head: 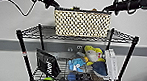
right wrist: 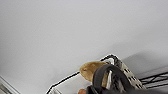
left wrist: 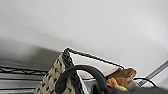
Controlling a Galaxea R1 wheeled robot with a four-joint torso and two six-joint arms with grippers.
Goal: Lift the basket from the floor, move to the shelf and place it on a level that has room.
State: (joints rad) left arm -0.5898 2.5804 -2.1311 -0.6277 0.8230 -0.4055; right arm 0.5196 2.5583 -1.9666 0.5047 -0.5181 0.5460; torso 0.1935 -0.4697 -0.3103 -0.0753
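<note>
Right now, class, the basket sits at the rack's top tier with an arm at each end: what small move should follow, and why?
Probably open both pincers and let go. The basket looks level over the top tier, its base at the wire grid, with the left pincer and right pincer at its upper corners. Whether it rests fully cannot be told.

shelf (head: 128, 56): black wire rack against pale wall. top level (head: 35, 30): basket (head: 82, 23) sits centred, spans about half of width, wire bare at both ends. tier below: plush toys (head: 93, 58) mid-right, dark bag (head: 47, 63) at left edge, white box (head: 111, 63) at right edge.
</note>
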